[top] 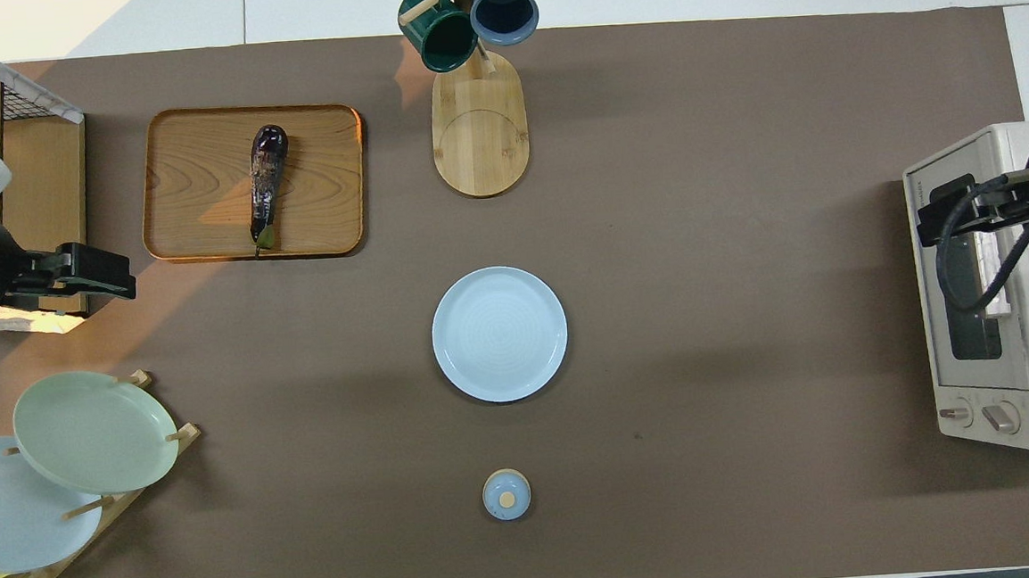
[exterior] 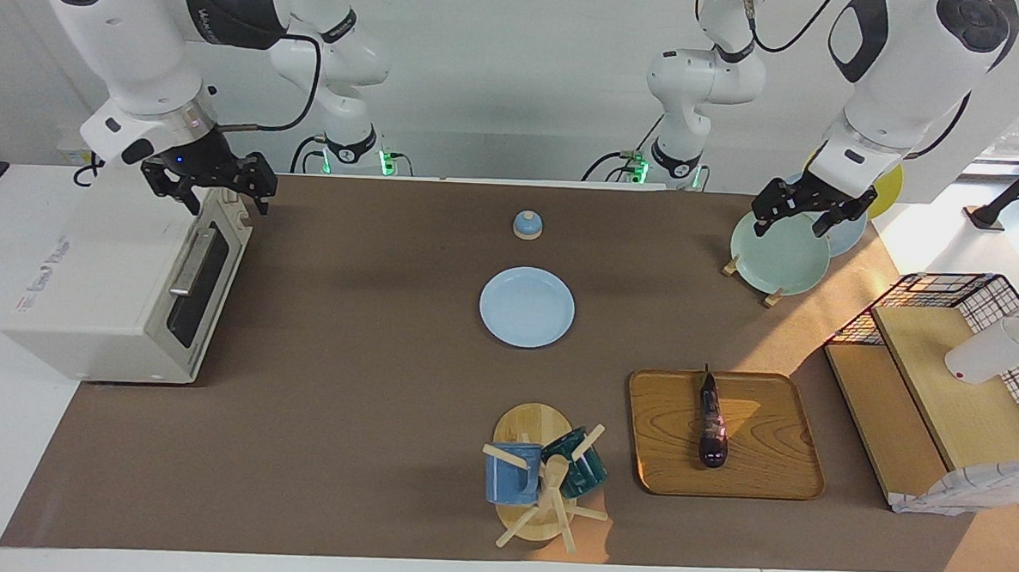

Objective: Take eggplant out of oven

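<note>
The eggplant [exterior: 712, 424] is dark purple and lies on a wooden tray [exterior: 768, 469], outside the oven; it also shows in the overhead view [top: 265, 181]. The cream-white oven [exterior: 105, 294] stands at the right arm's end of the table with its dark glass door shut; it also shows in the overhead view [top: 1022, 401]. My right gripper [exterior: 228, 201] is open and empty, in the air over the oven's top front edge. My left gripper [exterior: 789, 228] is open and empty in the air between the wooden tray and the plate rack.
A light blue plate [exterior: 527, 306] lies mid-table, with a small blue knobbed lid [exterior: 527, 225] nearer the robots. A mug tree [exterior: 544, 481] with two mugs stands beside the tray. A wire-and-wood shelf [exterior: 944, 374] stands at the left arm's end.
</note>
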{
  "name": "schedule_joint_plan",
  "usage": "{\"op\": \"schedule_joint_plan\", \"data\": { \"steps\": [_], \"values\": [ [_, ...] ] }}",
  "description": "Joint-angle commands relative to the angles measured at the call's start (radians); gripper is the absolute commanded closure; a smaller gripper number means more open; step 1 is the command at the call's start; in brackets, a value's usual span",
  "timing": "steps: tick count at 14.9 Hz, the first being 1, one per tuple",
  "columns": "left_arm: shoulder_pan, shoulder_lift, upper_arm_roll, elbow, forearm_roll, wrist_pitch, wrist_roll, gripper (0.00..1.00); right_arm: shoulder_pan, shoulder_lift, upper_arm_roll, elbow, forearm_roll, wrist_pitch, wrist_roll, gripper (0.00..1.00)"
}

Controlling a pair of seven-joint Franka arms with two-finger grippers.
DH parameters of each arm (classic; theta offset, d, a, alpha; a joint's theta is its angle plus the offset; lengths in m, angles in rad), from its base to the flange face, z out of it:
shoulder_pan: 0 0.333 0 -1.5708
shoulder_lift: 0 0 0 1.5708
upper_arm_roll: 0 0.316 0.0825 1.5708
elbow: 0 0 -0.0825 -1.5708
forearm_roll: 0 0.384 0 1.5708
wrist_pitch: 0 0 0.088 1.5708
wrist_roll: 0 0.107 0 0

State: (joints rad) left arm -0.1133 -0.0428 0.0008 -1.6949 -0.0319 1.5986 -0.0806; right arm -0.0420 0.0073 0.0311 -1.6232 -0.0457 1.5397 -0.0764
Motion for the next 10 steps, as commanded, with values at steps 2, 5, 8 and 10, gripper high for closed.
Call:
{"op": "schedule_joint_plan", "data": {
  "steps": [2,5,8,10],
  "values": [
    [-0.009,0.0,0.005,0.004,-0.01,0.017,-0.01,0.0,-0.007,-0.007,0.001,-0.001,0.023,0.014,0.009,0.0],
    [-0.008,0.001,0.007,0.004,-0.01,0.017,-0.008,0.0,-0.007,-0.007,0.001,-0.001,0.023,0.014,0.009,0.0],
    [0.0,0.001,0.005,0.006,-0.01,0.023,0.005,0.0,-0.007,-0.007,0.001,-0.001,0.023,0.014,0.009,0.0],
    [0.001,0.003,0.005,0.009,-0.011,0.021,0.01,0.0,-0.007,-0.007,0.001,-0.001,0.023,0.014,0.009,0.0]
  ]
}}
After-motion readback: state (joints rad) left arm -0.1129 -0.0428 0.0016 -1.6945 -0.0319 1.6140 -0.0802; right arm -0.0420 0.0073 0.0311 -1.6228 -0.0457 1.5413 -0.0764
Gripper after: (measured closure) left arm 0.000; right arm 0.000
